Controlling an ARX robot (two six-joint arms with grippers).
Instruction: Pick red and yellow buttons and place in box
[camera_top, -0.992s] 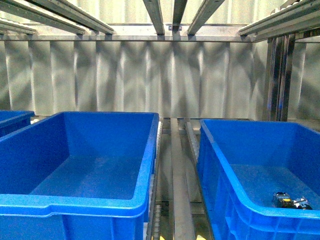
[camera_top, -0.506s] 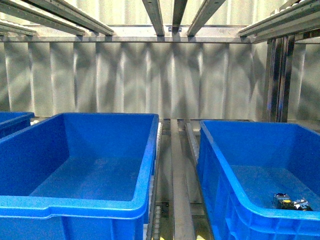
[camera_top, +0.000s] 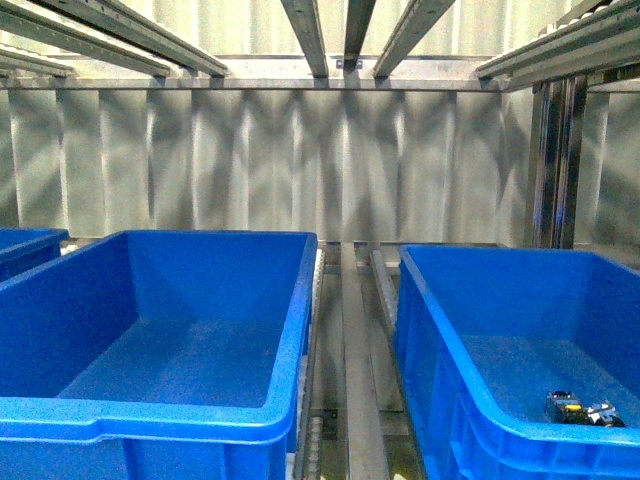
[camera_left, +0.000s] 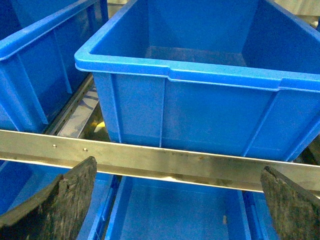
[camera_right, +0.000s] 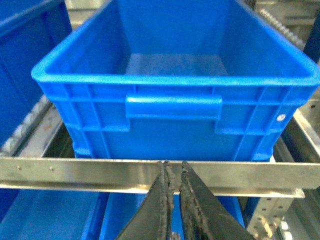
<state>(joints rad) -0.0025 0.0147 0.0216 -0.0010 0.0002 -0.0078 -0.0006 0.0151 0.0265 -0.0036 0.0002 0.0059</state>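
Note:
In the front view two blue boxes stand side by side on a rack, the left one (camera_top: 150, 415) empty. The right one (camera_top: 430, 330) holds small dark items with a bit of yellow (camera_top: 583, 410) on its floor near the front right; I cannot tell their caps. No red button shows. Neither arm shows in the front view. My left gripper (camera_left: 177, 200) is open and empty, facing a blue box's front wall (camera_left: 200, 75) across a metal rail (camera_left: 160, 157). My right gripper (camera_right: 172, 167) is shut and empty, before a blue box with a handle (camera_right: 175, 107).
Another blue crate (camera_top: 25, 240) stands at the far left. Steel roller rails (camera_top: 352, 330) run between the boxes, with rack beams overhead (camera_top: 345, 30). A lower shelf holds a further blue crate (camera_left: 175, 215). A corrugated metal wall closes the back.
The front view has shifted a little, so the boxes and beams sit slightly lower in the picture. The items in the right box have not moved.

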